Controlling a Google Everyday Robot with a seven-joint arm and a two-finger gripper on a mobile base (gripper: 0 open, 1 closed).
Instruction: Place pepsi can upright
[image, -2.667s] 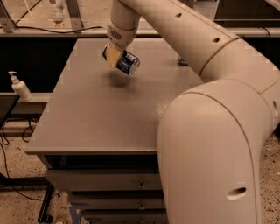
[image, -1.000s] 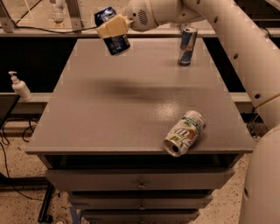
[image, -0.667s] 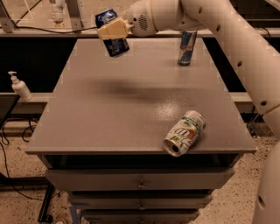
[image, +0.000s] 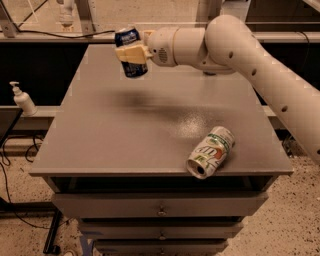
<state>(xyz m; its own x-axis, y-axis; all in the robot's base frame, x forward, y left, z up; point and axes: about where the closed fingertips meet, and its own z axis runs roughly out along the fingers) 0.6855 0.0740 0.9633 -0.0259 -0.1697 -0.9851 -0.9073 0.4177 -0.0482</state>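
The gripper (image: 132, 53) clamps the pepsi can (image: 135, 70) nearly upright above the table's (image: 100, 145) far side, seemingly so it can be lowered onto its base

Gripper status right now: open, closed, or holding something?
Gripper: shut on the pepsi can, holding it in the air over the far left part of the table.

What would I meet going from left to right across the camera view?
White pump bottle beside the table → dark blue pepsi can, gripped in the hand above the table → pale green-white can lying on its side.
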